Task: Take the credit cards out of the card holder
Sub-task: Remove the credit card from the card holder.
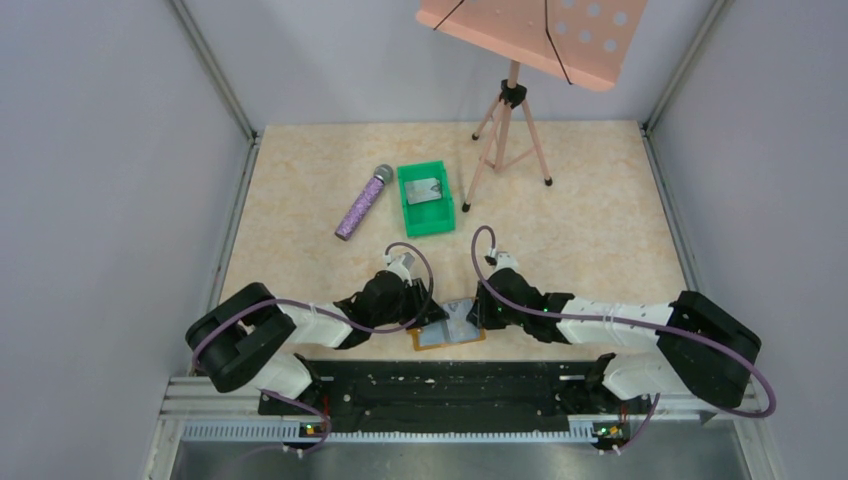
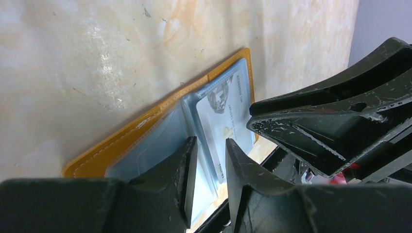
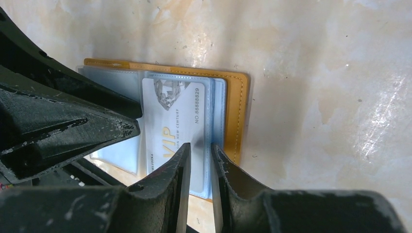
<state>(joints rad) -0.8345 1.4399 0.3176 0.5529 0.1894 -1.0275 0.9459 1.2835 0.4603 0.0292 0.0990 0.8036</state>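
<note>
The card holder (image 1: 448,327) lies open and flat near the table's front edge, tan outside with pale blue pockets; it also shows in the left wrist view (image 2: 145,121) and the right wrist view (image 3: 236,107). A silvery "VIP" credit card (image 3: 172,114) sits in its right-hand pocket and also shows in the left wrist view (image 2: 228,114). My left gripper (image 2: 211,143) hovers over the holder's middle fold, jaws a narrow gap apart, nothing between them. My right gripper (image 3: 200,148) is over the card's right edge, jaws narrowly apart. Another silvery card (image 1: 427,190) lies in the green bin (image 1: 445,205).
A purple glitter microphone (image 1: 362,203) lies left of the bin. A pink music stand on a tripod (image 1: 512,130) stands at the back right. Grey walls enclose the table on three sides. The arms' mounting rail (image 1: 440,385) runs just in front of the holder.
</note>
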